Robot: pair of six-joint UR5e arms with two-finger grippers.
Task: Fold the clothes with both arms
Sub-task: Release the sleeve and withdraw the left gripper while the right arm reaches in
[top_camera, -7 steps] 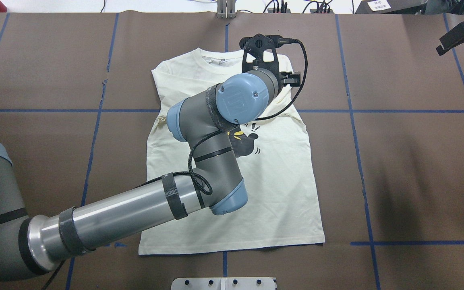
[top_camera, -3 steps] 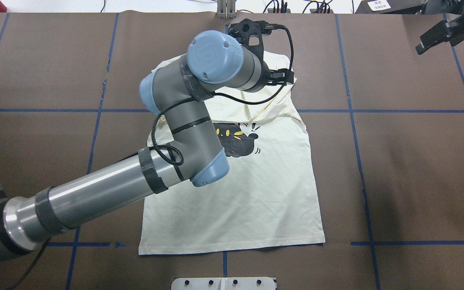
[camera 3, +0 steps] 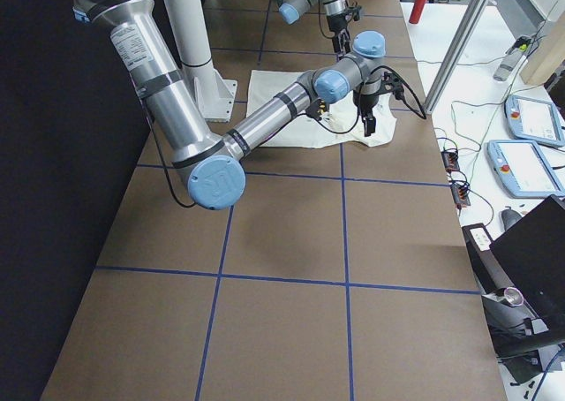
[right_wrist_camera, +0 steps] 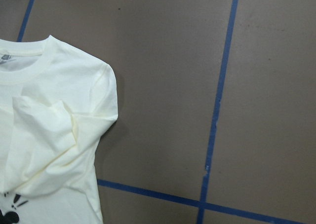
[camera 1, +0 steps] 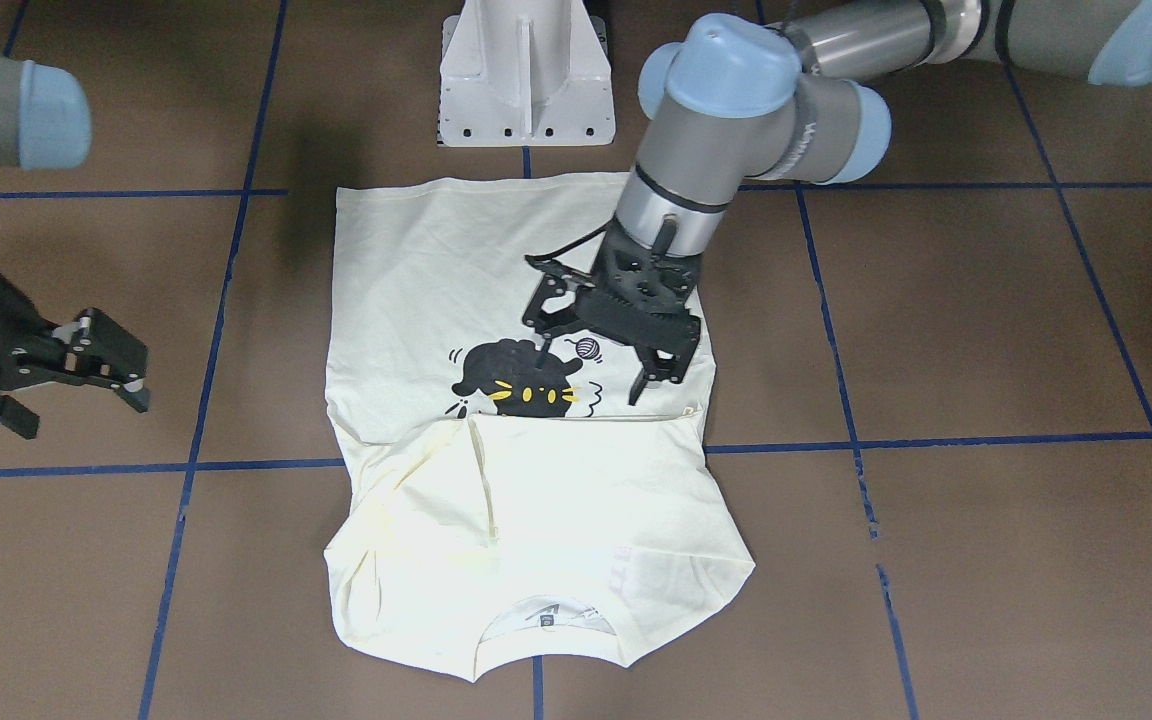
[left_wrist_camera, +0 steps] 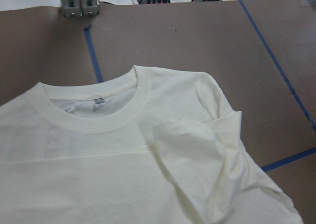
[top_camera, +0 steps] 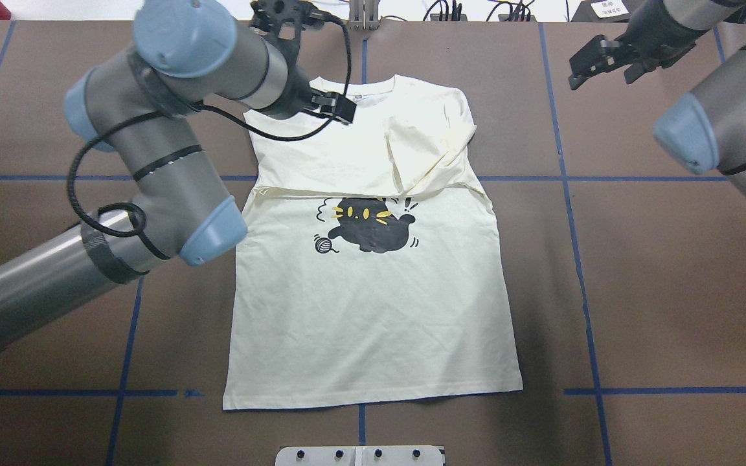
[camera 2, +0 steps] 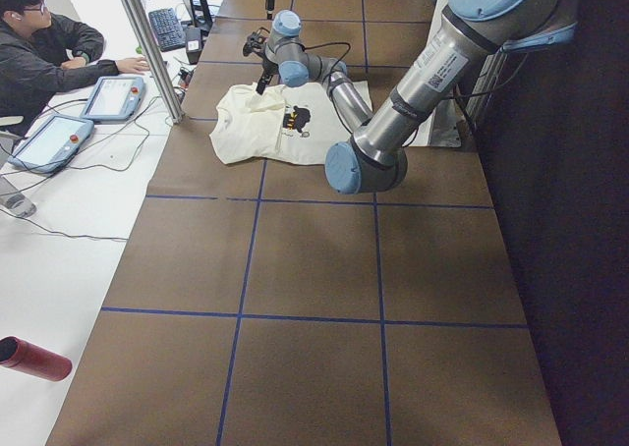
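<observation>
The clothes are one cream T-shirt [top_camera: 373,310] lying flat, collar [top_camera: 357,87] at the far edge, with a black cat print [top_camera: 370,223] mid-chest. Its sleeves are folded across the chest, and the right one bunches in a crumpled flap [top_camera: 428,145]. My left gripper [camera 1: 596,365] hovers open and empty above the shirt; in the overhead view the left gripper [top_camera: 331,107] is over the collar's left side. My right gripper [top_camera: 599,74] hangs open over bare table beyond the shirt's right shoulder, and the right gripper [camera 1: 76,400] holds nothing. The left wrist view shows collar [left_wrist_camera: 98,110] and flap [left_wrist_camera: 207,155].
Blue tape lines [top_camera: 567,178] grid the brown table cover. The white pedestal base [camera 1: 526,70] stands at the near edge and a metal post [top_camera: 363,13] at the far edge. A seated person [camera 2: 49,53] with tablets and a red bottle [camera 2: 34,358] are off the table.
My left arm swung left from over the shirt's right shoulder to its collar's left side, uncovering the folded sleeve. My right gripper moved left toward the shirt.
</observation>
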